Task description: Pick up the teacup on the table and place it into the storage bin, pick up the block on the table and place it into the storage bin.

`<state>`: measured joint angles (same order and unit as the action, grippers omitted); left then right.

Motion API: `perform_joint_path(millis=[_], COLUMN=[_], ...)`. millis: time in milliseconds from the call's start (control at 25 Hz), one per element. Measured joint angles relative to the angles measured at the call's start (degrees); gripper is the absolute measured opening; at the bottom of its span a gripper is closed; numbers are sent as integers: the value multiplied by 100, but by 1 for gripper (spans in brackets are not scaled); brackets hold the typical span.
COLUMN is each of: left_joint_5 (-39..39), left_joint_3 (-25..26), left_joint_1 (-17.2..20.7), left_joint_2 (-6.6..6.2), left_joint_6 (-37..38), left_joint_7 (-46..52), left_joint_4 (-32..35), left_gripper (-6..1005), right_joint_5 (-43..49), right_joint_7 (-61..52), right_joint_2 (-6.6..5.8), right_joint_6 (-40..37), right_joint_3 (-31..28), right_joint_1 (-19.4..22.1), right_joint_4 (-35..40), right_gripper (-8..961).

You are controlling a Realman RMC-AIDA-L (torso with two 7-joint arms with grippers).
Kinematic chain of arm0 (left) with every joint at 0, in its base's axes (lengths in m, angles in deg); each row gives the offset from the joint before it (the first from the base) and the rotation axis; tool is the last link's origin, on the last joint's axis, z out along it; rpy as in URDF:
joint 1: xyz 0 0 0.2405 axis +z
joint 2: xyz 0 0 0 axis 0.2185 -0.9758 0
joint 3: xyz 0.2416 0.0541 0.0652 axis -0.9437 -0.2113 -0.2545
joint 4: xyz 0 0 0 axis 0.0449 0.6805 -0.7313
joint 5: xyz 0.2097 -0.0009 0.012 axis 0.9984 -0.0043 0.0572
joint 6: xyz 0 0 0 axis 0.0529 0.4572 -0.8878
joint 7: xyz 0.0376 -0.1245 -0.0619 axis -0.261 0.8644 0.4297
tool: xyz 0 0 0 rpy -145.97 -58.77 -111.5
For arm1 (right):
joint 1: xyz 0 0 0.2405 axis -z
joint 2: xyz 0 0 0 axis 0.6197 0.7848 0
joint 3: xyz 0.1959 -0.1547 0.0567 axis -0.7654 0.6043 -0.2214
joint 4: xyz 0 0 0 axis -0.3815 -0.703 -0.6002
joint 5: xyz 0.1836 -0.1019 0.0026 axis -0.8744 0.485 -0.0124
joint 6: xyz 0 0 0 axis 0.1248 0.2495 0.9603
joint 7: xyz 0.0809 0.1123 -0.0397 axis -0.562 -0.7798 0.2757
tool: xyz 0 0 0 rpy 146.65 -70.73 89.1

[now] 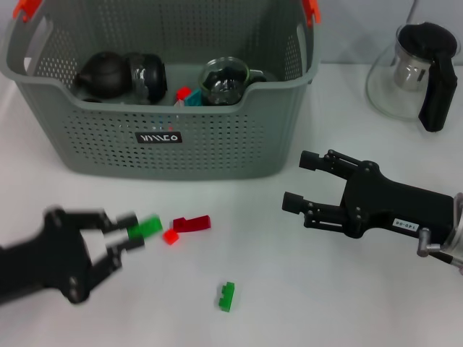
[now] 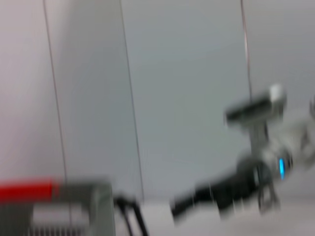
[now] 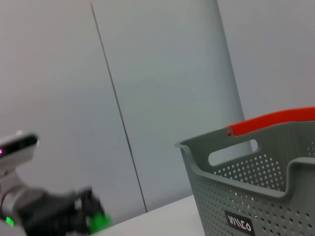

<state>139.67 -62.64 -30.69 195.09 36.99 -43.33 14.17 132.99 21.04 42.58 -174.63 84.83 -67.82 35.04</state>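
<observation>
Green plastic block (image 1: 147, 228), small and bright, sits clamped between the fingers of your left gripper (image 1: 132, 231), low at the left of the white table (image 1: 304, 303), in front of the large grey perforated storage bin (image 1: 166, 137). Just beside it lie a dark red block (image 1: 192, 223) and a small red piece (image 1: 171, 236); another green block (image 1: 227, 296) rests nearer you. Your right gripper (image 1: 296, 182) hovers right of the bin with its jaws spread wide, holding nothing. A glass teapot (image 1: 414, 72) stands far right.
</observation>
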Motion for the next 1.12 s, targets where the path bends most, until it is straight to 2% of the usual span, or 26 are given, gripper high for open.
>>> perform_joint_path(millis=[80, 320, 400, 560, 640, 800, 840, 880, 1000, 1120], left_joint_5=[-180, -1359, -1616, -1736, -1713, -1691, -1536, -1536, -1014, -410], left_joint_3=[252, 331, 339, 131, -298, -1410, -2099, -2099, -2856, -3306], left_joint_1=[-276, -1137, -1425, -2102, -2389, -2560, -2562, -2562, -2565, -2564], left_joint_2=[-110, -338, -374, -460, -462, -420, -433, -433, -450, -321], left_joint_6=[312, 293, 98, -1004, -1807, -3218, -4045, -4045, -4908, -5448], left_joint_7=[420, 1983, 2309, 3104, 3558, 4647, 5131, 5131, 5395, 5445], left_joint_4=[3, 6, 19, 195, 524, 1356, 1671, 1671, 1773, 1753], left_gripper=[199, 209, 213, 220, 223, 230, 232, 234, 239, 244], right_joint_5=[6, 18, 24, 30, 34, 30, 22, 18, 18, 15], right_joint_7=[0, 0, 0, 0, -1, -6, -6, -7, -8, -9], right_joint_2=[0, 12, 18, 19, 19, 18, 18, 18, 25, 36], right_joint_6=[-1, -2, -3, -10, -11, -16, -18, -20, -22, -22], right_joint_3=[0, 27, 38, 45, 45, 45, 45, 45, 44, 44], right_joint_1=[-7, -10, -21, -62, -79, -103, -112, -121, -133, -140], right_joint_4=[1, 64, 64, 68, 69, 70, 71, 71, 71, 67], right_gripper=[909, 909, 909, 910, 910, 910, 910, 910, 909, 909])
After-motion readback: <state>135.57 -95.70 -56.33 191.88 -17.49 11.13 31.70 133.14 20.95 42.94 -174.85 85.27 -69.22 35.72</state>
